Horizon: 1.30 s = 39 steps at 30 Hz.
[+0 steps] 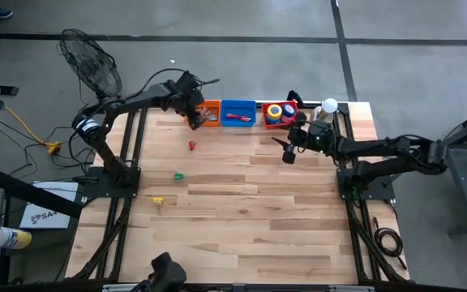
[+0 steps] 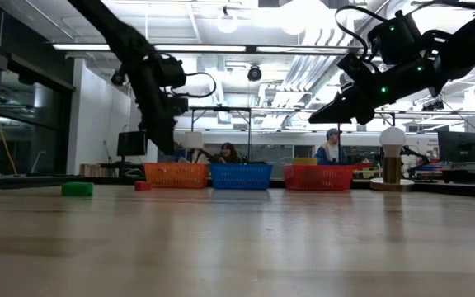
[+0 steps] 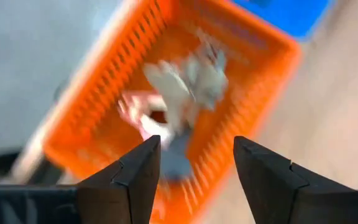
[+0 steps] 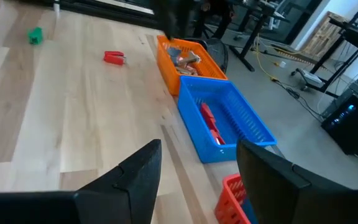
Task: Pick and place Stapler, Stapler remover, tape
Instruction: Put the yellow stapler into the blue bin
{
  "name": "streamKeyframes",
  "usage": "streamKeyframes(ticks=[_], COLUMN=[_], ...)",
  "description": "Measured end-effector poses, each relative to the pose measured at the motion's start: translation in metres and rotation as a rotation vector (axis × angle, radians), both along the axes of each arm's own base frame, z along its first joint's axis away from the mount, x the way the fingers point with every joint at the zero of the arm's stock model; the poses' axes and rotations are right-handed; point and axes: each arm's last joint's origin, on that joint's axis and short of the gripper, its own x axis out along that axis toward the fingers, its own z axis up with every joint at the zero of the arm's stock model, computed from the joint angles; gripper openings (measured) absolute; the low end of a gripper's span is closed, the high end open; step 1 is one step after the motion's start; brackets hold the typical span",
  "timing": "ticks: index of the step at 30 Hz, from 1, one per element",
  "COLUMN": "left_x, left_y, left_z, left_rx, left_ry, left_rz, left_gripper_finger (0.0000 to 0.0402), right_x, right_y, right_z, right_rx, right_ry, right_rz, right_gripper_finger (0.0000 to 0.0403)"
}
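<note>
Nearby, on bare wood at left of high view: small yellow piece [image 1: 158,200], green piece [image 1: 178,174], red piece [image 1: 191,145]. Farther, along upper edge: orange basket [image 1: 209,113], blue basket [image 1: 237,113], red basket [image 1: 280,104] with ring-shaped tape [image 1: 275,112], yellow, blue and pink. Left gripper [image 1: 194,119] over orange basket, fingers parted, holding nothing. Right gripper [image 1: 286,152] raised near red basket, open, empty. Wrist views show basket contents: blurred pale pieces in orange, red tools in blue. White ball lamp [image 1: 329,105] beside red basket.
</note>
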Motion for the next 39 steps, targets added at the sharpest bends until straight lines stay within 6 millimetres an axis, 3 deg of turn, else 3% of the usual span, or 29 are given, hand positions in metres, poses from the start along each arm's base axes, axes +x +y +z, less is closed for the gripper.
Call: streamKeyframes(ticks=[5, 11, 25, 33, 39], left_x=[-0.007, -0.016, -0.045, -0.028, -0.026], left_y=[-0.022, -0.057, -0.161, -0.21, -0.236], left_z=[0.015, 0.017, -0.017, -0.015, -0.015], left_rx=[-0.113, -0.22, -0.466, -0.438, -0.475], left_ry=[0.112, 0.189, 0.358, 0.389, 0.409], left_rz=[-0.017, 0.006, -0.199, -0.456, -0.327], left_gripper_finger=[0.02, 0.0199, 0.0199, 0.0199, 0.0199], right_x=[-0.003, -0.006, -0.007, -0.007, -0.006], right_y=[-0.006, -0.011, -0.013, -0.012, -0.011], right_z=[0.0, 0.0, -0.001, -0.001, -0.001], right_rx=[-0.013, -0.008, 0.008, 0.003, 0.017], right_ry=[0.006, 0.003, 0.011, 0.008, 0.004], right_rz=[-0.01, -0.001, 0.024, 0.052, 0.101], right_gripper_finger=[0.0199, 0.0199, 0.0199, 0.0199, 0.0199])
